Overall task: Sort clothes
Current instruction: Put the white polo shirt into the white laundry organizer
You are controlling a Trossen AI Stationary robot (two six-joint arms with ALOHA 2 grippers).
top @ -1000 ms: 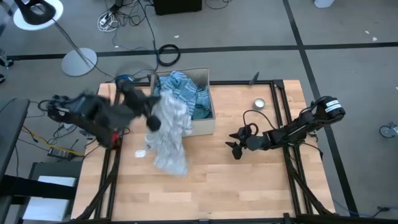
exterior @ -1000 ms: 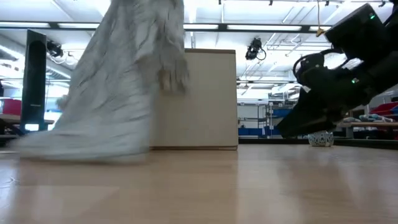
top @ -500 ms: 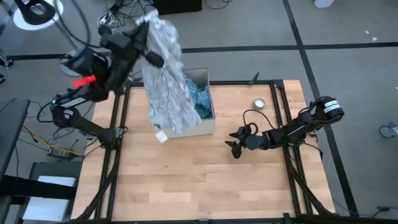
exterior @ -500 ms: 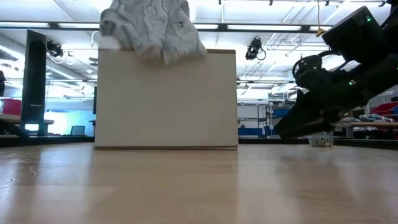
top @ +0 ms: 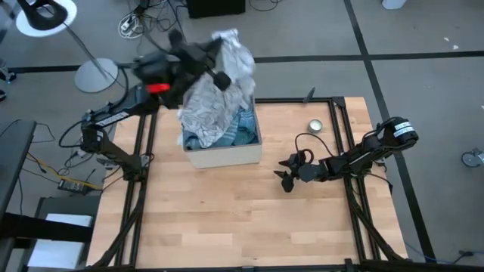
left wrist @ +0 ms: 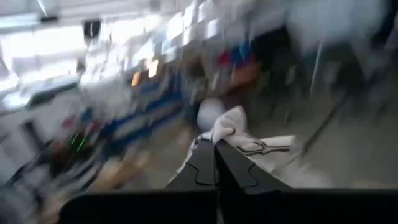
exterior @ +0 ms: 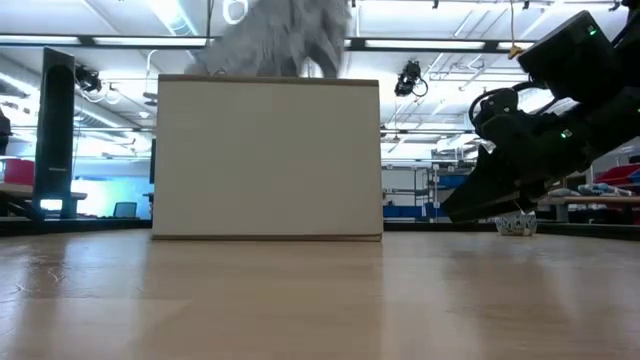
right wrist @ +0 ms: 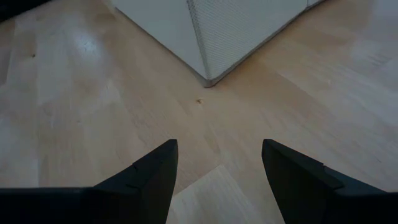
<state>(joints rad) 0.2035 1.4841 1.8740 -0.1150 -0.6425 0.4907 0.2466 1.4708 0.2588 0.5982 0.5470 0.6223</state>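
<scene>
A tan cardboard box (top: 227, 155) stands at the table's far middle, with blue-striped and teal clothes (top: 240, 128) inside. My left gripper (top: 219, 72) is raised above the box's far side, shut on a white-grey patterned garment (top: 215, 102) that hangs down into the box; it shows above the box in the low view (exterior: 290, 40). My right gripper (top: 286, 180) is open and empty, low over the table at the right, a little to the right of the box. My left gripper pinches a bunched fold of the white-grey garment (left wrist: 227, 127) between its two shut fingers (left wrist: 205, 165). The garment hangs below the gripper, and its lower end (top: 198, 128) lies on the clothes in the box.
A small round tin (top: 314, 125) lies at the table's far right. Bare wooden table (top: 227, 219) spreads in front of the box. A lamp stand (top: 96, 74) and cables lie on the floor beyond the table.
My left gripper has swung up from the table's left near the box, then toward the far edge and right, over the box. The white-grey garment has been lifted off the table in front of the box and now hangs into the box.
</scene>
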